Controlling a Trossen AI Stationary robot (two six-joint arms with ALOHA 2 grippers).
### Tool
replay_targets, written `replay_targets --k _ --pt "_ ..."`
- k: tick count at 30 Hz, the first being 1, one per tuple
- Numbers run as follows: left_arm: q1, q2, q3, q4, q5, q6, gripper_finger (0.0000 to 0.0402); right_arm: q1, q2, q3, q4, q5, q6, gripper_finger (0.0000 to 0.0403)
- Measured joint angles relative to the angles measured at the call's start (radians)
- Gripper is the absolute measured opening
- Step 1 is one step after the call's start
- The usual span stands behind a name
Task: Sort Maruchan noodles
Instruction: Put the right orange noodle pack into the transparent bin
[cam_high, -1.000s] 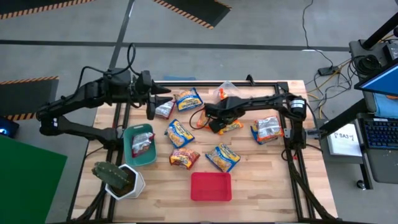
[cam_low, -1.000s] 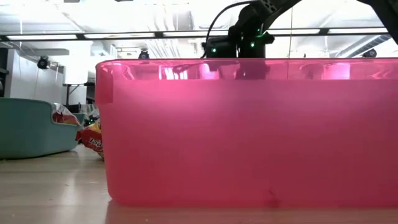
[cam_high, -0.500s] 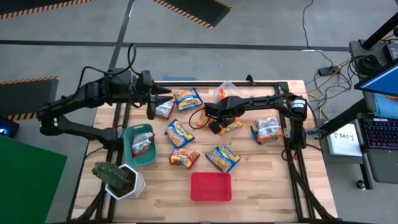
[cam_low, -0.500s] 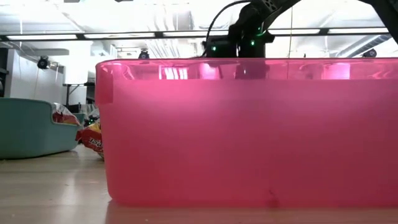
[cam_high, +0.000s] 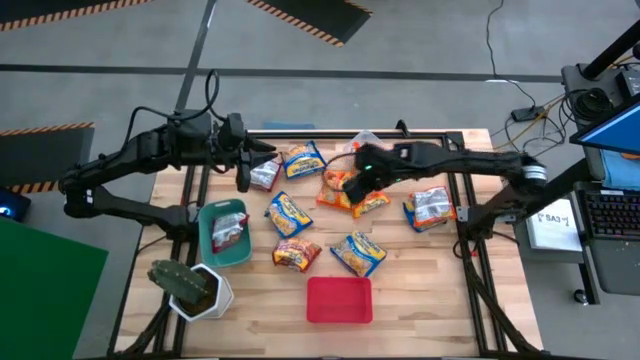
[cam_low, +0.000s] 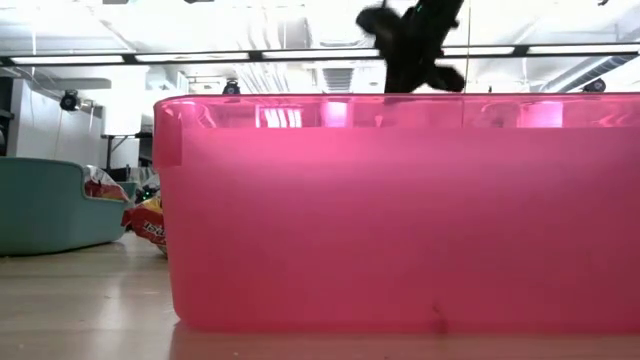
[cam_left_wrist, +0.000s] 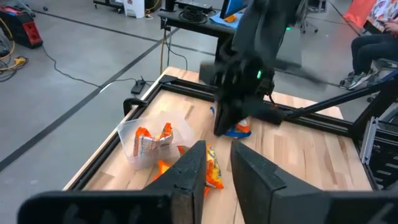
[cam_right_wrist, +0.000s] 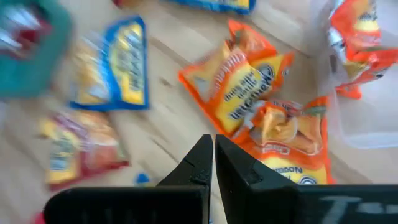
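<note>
- Right gripper (cam_high: 352, 186) has swung up off the orange packets (cam_high: 345, 193) w/ fingers clamped shut, nothing between them; grab likely missed.
- Left gripper (cam_high: 243, 170) unmoved over the silver/red packet (cam_high: 264, 176) at table's far left; can't tell if it grips.
- Other noodles (cam_high: 358, 252) lie loose mid-table; red bin (cam_high: 338, 300) holds none.

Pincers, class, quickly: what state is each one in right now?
Left pincer: fingers slightly apart, holding nothing visible.
Right pincer: closed, empty, above the orange noodle packets.
</note>
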Motion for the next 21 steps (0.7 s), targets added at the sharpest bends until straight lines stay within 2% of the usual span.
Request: replay_targets --k 7,12,15,18,21 --pt "0.0 0.034 0.0 0.006 0.0 -0.001 0.0043 -0.023 -0.201 -0.05 0.132 0.056 0.045 0.0008" --pt "-0.001 0.053 0.0 0.037 0.0 -0.022 0.0042 -0.118 -0.245 -0.082 0.212 0.023 0.039 0.0008" --pt "-0.005 0.063 0.0 0.038 0.001 -0.037 0.0042 -0.168 -0.239 -0.083 0.121 0.015 0.065 0.0008" --pt "-0.01 0.09 0.0 0.035 0.008 -0.052 0.0042 -0.206 -0.233 -0.086 -0.05 -0.051 0.129 0.0014" --pt "-0.027 0.138 0.0 0.037 0.017 -0.052 0.0042 -0.197 -0.243 -0.094 -0.213 -0.079 0.152 0.0034"
